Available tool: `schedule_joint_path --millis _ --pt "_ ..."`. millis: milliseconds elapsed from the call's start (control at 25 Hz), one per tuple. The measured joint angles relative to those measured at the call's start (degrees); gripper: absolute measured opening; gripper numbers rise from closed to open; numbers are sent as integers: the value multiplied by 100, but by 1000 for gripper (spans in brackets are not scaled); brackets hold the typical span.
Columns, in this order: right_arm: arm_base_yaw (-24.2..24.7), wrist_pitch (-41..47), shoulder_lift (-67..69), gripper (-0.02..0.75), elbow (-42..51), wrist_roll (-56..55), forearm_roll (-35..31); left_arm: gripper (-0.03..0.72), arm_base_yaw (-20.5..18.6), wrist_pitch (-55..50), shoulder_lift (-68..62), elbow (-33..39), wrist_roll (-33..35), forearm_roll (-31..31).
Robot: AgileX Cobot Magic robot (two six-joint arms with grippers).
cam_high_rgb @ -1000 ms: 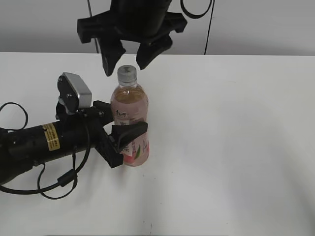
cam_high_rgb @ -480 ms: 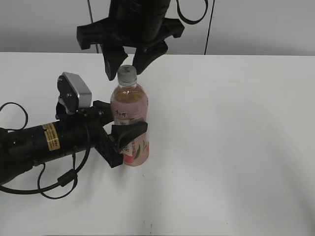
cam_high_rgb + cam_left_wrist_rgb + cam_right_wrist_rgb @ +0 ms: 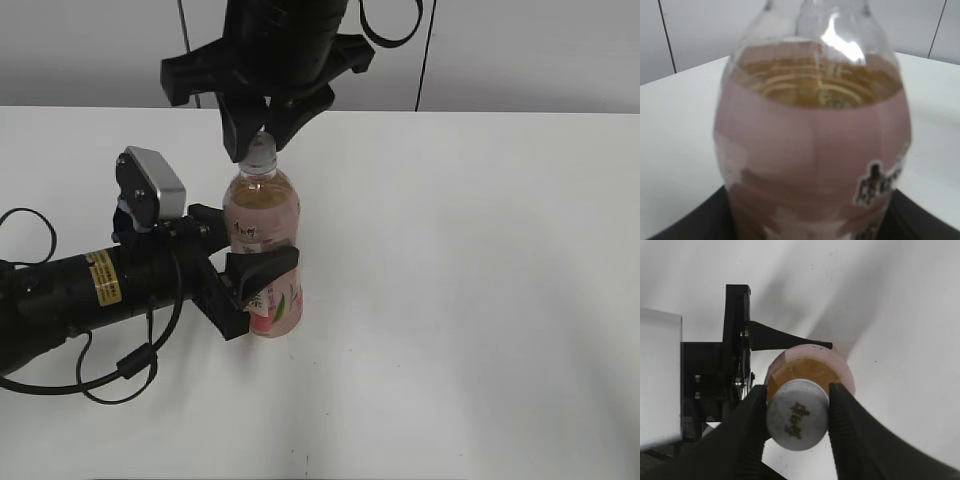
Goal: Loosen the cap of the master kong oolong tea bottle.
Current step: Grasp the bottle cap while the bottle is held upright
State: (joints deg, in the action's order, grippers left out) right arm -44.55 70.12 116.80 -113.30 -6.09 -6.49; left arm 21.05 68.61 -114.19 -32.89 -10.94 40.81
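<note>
The master kong oolong tea bottle (image 3: 264, 212) stands upright on the white table, filled with pinkish tea. It fills the left wrist view (image 3: 810, 150). My left gripper (image 3: 242, 250) lies low from the left and is shut on the bottle's lower body; its dark jaws show at the bottom corners of the left wrist view (image 3: 810, 232). My right gripper (image 3: 258, 143) hangs from above, its two fingers shut on the cap (image 3: 260, 158). In the right wrist view both fingers (image 3: 797, 412) touch the sides of the grey-white cap (image 3: 797, 424), which has a dark mark on top.
The white table (image 3: 470, 300) stretches right and in front of the bottle. The left arm's body and silver camera block (image 3: 155, 185) lie to the bottle's left, with black cable (image 3: 120, 375) looped near the front edge. A grey wall stands behind.
My right gripper has come down from just above the bottle and its open fingers have shut onto the cap. The left gripper and the bottle have not moved.
</note>
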Motion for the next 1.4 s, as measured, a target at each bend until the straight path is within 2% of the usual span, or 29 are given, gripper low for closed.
schedule_joint_path --millis 280,1400 --pt "13 0 4 276 0 1061 -75 385 0 0 0 5 0 -13" --pt "34 10 12 276 0 10713 -277 385 0 13 0 10 63 -52"
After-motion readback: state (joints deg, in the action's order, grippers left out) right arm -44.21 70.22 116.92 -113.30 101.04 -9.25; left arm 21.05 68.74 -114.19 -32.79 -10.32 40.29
